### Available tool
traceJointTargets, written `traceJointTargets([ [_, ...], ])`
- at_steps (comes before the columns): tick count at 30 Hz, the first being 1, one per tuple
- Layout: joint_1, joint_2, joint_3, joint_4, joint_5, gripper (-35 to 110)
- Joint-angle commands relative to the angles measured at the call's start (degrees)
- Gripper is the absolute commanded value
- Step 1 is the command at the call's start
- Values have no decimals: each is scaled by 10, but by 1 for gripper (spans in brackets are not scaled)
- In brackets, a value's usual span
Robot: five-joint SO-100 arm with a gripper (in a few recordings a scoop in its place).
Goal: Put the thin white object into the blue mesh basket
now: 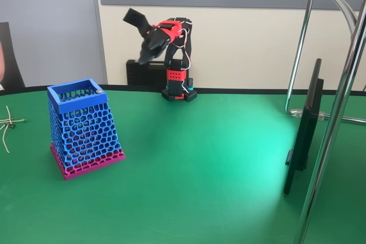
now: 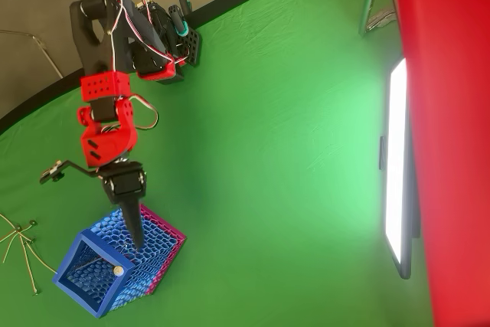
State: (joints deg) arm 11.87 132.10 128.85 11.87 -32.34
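The blue mesh basket stands upright on its magenta base at the left of the green table. The thin white object lies slanted inside it, its rounded end resting at the rim; the mesh hides the rest in the fixed view. My gripper is half open and holds nothing. In the fixed view it is raised well above the table, behind the basket. In the overhead view one black finger points over the basket's near side and the other jaw sticks out to the left.
Pale beige crossed strips lie left of the basket. A dark flat screen and a chrome stand occupy the right side. The arm's base sits at the table's far edge.
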Motion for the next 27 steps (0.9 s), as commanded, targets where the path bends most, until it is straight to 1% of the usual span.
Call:
traceJointTargets([
  [1,-30,78,40,16,70,27],
  [4,-54,142,98,45,142,27],
  [6,-69,186,151,47,171,27],
  [12,-115,309,284,64,209,25],
  [18,-121,421,379,93,254,24],
  [21,-131,495,444,102,259,16],
  [23,-138,530,471,117,263,8],
  [27,-139,549,478,140,276,0],
])
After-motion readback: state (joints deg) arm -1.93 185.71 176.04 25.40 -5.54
